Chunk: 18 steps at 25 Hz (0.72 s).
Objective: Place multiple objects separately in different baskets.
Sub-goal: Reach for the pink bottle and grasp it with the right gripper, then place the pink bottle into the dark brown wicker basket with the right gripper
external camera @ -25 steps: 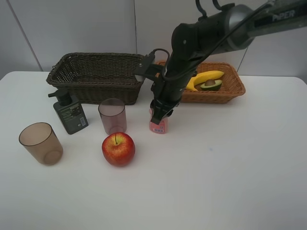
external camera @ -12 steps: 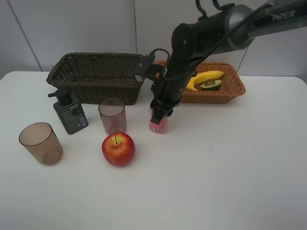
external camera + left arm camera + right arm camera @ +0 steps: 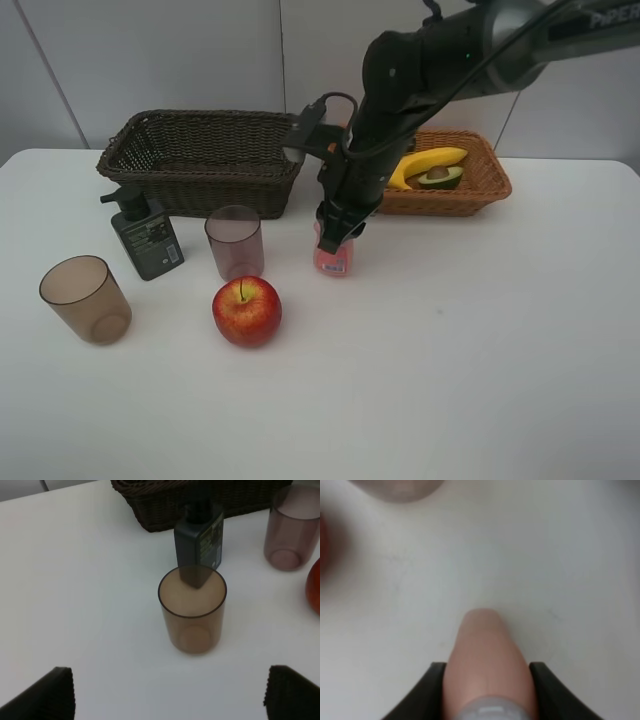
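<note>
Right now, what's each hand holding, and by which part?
Right hand grips the pink bottle at its top. Left hand is open, holding nothing.

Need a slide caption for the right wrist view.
Right gripper shut on the small pink white-capped bottle, white tabletop beyond.

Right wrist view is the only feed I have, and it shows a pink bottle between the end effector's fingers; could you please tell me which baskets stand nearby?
Observer: Behind the pink bottle held in the right end effector stand a dark brown basket, to the left in the high view, and a light tan basket, to the right.
Operator: Thank you; does either hold anything?
Observer: The tan one holds a banana and a halved avocado.
Operator: And the left arm?
Observer: The left end effector is open, short of a brownish cup, touching nothing.
</note>
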Each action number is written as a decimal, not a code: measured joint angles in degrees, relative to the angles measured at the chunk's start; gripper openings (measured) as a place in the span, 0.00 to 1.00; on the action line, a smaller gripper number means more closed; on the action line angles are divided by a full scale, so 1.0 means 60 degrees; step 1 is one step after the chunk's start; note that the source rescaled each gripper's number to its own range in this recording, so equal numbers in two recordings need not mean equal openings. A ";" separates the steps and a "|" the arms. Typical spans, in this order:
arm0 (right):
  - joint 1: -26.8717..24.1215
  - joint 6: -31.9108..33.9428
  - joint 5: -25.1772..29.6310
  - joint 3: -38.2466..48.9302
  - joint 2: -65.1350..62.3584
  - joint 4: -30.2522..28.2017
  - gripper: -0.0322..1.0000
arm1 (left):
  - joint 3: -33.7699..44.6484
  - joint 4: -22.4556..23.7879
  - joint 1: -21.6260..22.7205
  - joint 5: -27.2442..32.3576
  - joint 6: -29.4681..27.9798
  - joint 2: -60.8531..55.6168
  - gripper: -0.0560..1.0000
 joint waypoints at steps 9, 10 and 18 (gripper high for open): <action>0.0000 0.0000 0.1845 -0.1212 -0.0090 0.0000 0.04 | 0.0000 0.0000 0.0000 0.0000 0.0000 0.0000 1.00; 0.0000 0.0000 0.1997 -0.1427 -0.0090 0.0000 0.04 | 0.0000 0.0000 0.0000 0.0000 0.0000 0.0000 1.00; 0.0000 0.0000 0.2108 -0.2833 -0.0103 0.0222 0.04 | 0.0000 0.0000 0.0000 0.0000 0.0000 0.0000 1.00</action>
